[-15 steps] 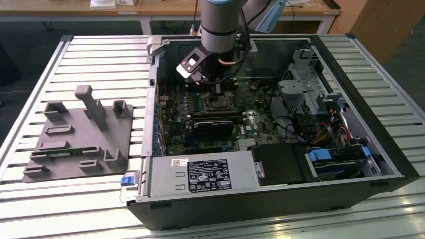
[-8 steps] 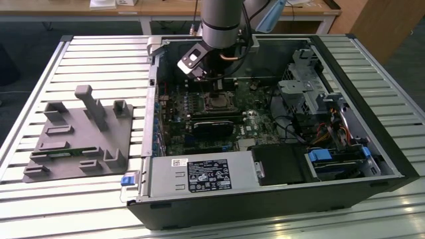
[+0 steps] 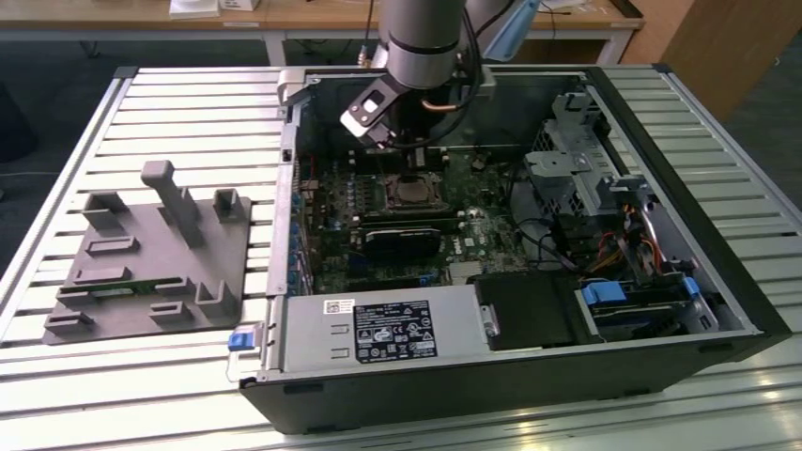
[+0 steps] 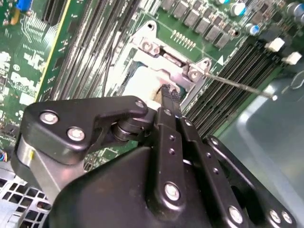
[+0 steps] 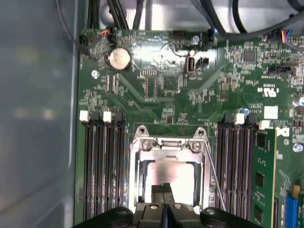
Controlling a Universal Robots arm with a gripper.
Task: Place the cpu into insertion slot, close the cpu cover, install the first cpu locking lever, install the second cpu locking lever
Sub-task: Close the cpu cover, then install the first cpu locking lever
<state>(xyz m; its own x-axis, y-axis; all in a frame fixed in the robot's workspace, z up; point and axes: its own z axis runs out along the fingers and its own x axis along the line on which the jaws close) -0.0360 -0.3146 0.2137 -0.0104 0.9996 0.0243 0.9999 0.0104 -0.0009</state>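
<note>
I reach into the open computer case point(image 3: 501, 385), over its green motherboard point(image 5: 161, 90). Between the memory slots point(image 5: 102, 166), the cpu cover point(image 5: 142, 175) lies flat around the cpu point(image 5: 173, 173). My gripper point(image 5: 164, 190) is pressed together, holding nothing, tips at one cpu edge. A thin locking lever point(image 4: 242, 85) angles away beside the cover.

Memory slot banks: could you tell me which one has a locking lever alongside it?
The bank next to the green memory module; the locking lever slants along it. The other bank lies by the grey case wall.
</note>
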